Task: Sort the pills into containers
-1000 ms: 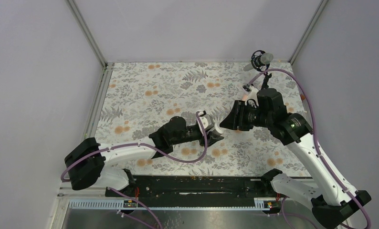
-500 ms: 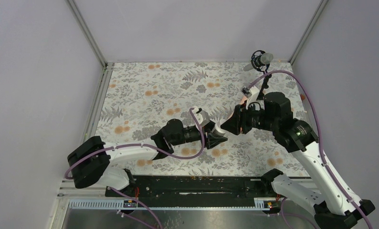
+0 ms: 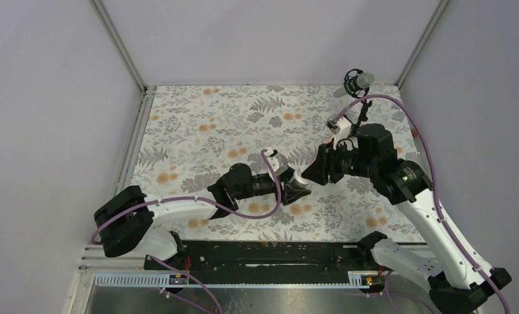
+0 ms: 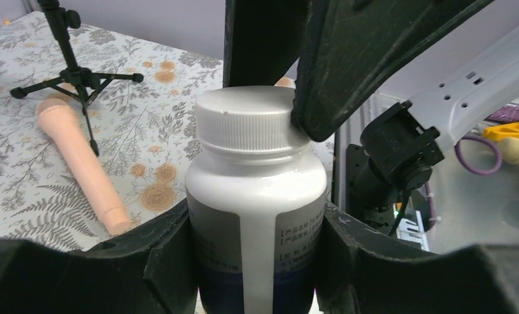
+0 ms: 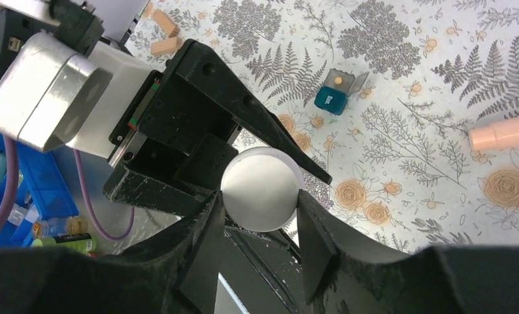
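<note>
My left gripper (image 3: 298, 186) is shut on the white round bottle (image 4: 257, 196), its jaws clamped on the dark label, and holds it above the table in the middle. My right gripper (image 3: 308, 173) meets it from the right. In the right wrist view its fingers (image 5: 211, 222) press both sides of the bottle's white cap (image 5: 260, 190). The cap (image 4: 250, 124) is still on the bottle. The tiny teal box (image 5: 331, 98) stands open on the cloth beyond, a small peach pill at its lid. Two small wooden blocks lie farther off.
A black microphone on its tripod (image 3: 358, 82) stands at the back right; the tripod (image 4: 74, 72) also shows in the left wrist view. A long peach cylinder (image 4: 80, 163) lies beside it on the floral cloth (image 3: 204, 124). Grey walls close in three sides.
My right gripper still grips the bottle's cap. My left arm has shifted slightly right with the bottle.
</note>
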You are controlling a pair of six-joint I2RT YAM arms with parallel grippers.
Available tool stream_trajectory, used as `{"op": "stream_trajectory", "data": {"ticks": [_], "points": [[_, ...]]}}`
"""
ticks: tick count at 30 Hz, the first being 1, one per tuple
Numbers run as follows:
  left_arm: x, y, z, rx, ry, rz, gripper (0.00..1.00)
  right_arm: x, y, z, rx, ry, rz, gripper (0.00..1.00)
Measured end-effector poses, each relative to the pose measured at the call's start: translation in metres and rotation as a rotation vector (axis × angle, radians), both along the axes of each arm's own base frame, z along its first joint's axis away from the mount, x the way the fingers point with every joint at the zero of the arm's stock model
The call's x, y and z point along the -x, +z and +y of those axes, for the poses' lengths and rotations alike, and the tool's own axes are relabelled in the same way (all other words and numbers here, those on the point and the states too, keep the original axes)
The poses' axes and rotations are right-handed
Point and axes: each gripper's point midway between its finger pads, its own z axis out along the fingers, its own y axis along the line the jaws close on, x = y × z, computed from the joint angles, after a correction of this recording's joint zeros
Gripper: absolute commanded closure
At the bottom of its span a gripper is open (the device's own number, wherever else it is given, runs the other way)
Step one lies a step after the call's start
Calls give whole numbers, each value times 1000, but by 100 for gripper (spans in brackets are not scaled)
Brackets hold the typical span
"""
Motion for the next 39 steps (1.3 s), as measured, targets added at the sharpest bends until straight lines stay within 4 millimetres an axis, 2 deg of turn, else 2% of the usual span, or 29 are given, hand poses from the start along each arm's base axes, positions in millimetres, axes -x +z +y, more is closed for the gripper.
{"op": "stream_trajectory", "data": {"ticks": [3, 6, 10, 13, 16, 20, 28, 39], "points": [[-4, -7, 2, -29, 13, -16, 100, -2, -5, -1, 13, -33, 41, 52], [-5, -13, 2, -52, 19, -26, 100, -4, -10, -2, 23, -67, 79, 34], [-4, -8, 1, -38, 13, -49, 100, -8, -12, -6, 38, -119, 95, 13], [-3, -2, 0, -17, 9, -61, 100, -10, -3, -6, 29, -128, 77, 4], [-3, 1, -1, -1, 9, -70, 100, -10, 9, -5, 11, -125, 53, 1], [-3, 0, -2, -1, 8, -70, 100, -9, 21, -4, -5, -104, 19, 3], [0, -6, -2, -26, -12, -84, 100, 5, 19, -5, 39, 5, 6, 31], [6, -8, -1, -48, -53, -126, 100, 7, 3, -3, 96, 61, 55, 38]]}}
